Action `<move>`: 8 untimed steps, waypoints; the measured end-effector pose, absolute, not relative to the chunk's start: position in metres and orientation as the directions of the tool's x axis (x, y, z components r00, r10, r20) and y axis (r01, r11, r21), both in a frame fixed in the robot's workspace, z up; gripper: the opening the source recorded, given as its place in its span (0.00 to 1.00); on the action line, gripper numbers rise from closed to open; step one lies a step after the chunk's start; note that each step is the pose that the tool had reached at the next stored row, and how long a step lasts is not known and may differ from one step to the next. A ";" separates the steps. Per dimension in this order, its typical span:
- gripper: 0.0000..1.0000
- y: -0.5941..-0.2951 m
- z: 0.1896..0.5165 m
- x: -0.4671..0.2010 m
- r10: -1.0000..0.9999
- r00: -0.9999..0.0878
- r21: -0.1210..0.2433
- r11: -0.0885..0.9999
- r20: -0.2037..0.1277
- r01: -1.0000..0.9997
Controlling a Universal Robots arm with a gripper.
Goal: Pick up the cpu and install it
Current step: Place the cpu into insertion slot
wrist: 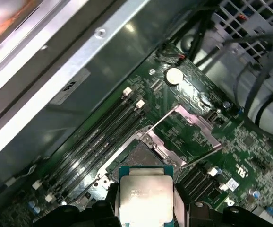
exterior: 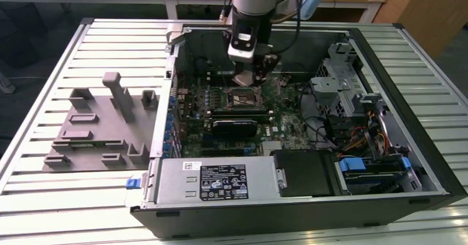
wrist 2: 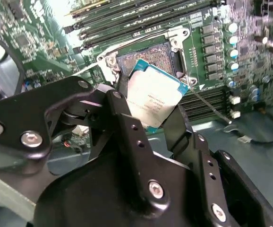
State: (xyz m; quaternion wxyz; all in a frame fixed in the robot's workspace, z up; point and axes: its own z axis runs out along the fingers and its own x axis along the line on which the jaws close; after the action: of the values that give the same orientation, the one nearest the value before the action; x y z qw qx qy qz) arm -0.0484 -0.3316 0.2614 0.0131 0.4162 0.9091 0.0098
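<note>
the gripper [exterior: 251, 76] hangs inside the open computer case [exterior: 172, 64], just above the cpu socket [exterior: 245, 98] on the motherboard [exterior: 281, 130]. its black fingers [wrist 2: 127, 127] are clamped on two opposite edges of the cpu [wrist 2: 153, 94], which is held in the air over the socket and not seated. around the socket the room is tight: memory slots [wrist: 103, 127] run along one side, a black heatsink [exterior: 234, 127] sits just beyond on the near side, and cables [exterior: 329, 124] crowd the exterior view's right; the case wall stands close behind the arm. the chip is slightly oblong, with one pair of sides longer; its silvery top plate faces the wrist cameras. in the second wrist view it sits turned, one corner toward the socket opening. the first wrist view shows the socket's metal load plate [wrist: 195, 125] swung up and open with its thin lever beside it, and the bare socket bed [wrist: 139, 151] just past the chip's edge. the exterior view alone takes in the slatted table [exterior: 44, 201] and the grey tray [exterior: 95, 130], well apart from the case on the exterior view's left.
</note>
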 end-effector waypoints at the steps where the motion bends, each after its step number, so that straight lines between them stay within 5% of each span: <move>1: 0.54 -0.332 0.261 -0.048 0.769 -0.640 0.029 0.640 -0.016 0.768; 8: 0.54 -0.332 0.261 -0.048 0.844 -0.537 0.028 0.537 -0.016 0.843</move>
State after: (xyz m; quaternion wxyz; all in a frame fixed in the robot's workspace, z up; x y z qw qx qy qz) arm -0.0484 -0.3316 0.2606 0.0138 0.4812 0.8765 0.0087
